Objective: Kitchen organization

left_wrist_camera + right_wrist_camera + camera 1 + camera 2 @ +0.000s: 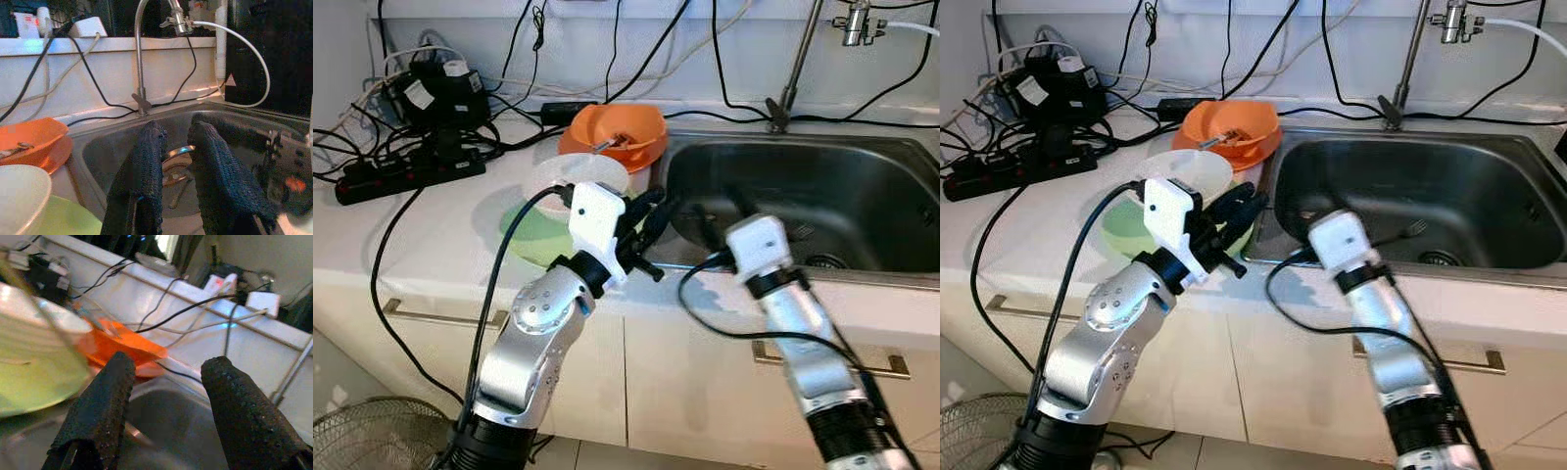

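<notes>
On the counter left of the steel sink [901,162], head view: an orange bowl [617,132] sits behind a white bowl [579,174], which rests on a green plate [533,235]. The left gripper [651,220] hovers at the sink's left rim beside those dishes; the right gripper [720,211] hovers above the basin. Left wrist cam: fingers [144,166] apart, holding nothing, a utensil [178,188] below near the drain. Right wrist cam: fingers [105,396] spread wide, empty.
</notes>
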Controlling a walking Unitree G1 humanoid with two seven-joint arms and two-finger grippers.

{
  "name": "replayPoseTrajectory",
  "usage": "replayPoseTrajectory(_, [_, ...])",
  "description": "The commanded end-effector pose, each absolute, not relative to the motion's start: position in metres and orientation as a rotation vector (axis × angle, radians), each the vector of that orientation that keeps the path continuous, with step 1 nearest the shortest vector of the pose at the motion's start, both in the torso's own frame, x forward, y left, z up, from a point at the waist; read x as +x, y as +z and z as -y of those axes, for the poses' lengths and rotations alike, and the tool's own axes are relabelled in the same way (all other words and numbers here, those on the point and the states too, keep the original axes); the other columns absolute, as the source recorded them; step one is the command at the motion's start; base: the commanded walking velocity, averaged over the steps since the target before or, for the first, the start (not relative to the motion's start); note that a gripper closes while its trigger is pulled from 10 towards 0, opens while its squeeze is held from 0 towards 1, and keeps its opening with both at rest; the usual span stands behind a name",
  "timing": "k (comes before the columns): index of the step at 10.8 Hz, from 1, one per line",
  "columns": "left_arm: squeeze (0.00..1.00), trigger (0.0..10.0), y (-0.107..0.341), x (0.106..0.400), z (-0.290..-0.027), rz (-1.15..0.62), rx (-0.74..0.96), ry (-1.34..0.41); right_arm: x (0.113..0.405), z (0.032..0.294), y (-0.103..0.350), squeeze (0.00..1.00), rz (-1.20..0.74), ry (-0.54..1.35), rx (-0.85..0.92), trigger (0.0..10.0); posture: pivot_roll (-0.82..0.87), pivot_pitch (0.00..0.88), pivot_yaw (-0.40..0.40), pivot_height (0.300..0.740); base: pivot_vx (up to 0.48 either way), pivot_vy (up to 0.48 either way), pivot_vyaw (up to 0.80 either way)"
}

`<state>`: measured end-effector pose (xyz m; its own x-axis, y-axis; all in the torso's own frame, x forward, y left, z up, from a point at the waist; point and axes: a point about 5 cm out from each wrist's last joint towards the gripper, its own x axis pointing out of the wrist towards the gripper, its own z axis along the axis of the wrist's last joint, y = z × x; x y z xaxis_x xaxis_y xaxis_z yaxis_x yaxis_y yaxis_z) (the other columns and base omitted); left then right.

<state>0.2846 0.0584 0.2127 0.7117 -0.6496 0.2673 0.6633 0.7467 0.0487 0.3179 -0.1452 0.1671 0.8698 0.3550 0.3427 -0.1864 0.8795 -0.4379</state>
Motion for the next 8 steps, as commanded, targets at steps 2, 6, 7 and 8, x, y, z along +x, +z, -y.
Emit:
replayPoseTrajectory(2, [0.0,10.0,0.214,0.284,-0.059,0.291,-0.031,-0.731,0.313,0.152,0.169,0.0,0.435,0.299,-0.39,10.0,0.04,0.013,0.092,0.74,0.0,0.0,0.0])
replayPoseTrajectory(6, [0.0,10.0,0.214,0.285,-0.062,0.293,-0.024,-0.717,0.302,0.146,0.165,0.0,0.419,0.454,-0.361,10.0,0.04,0.015,0.095,0.74,0.0,0.0,0.0])
replayPoseTrajectory(7, [0.0,10.0,0.214,0.286,-0.062,0.291,-0.024,-0.718,0.299,0.142,0.165,0.0,0.418,0.489,-0.344,10.0,0.04,0.014,0.095,0.74,0.0,0.0,0.0])
replayPoseTrajectory(8, [0.0,10.0,0.214,0.286,-0.062,0.29,-0.025,-0.719,0.297,0.139,0.164,0.0,0.409,0.527,-0.335,10.0,0.04,0.012,0.095,0.74,0.0,0.0,0.0])
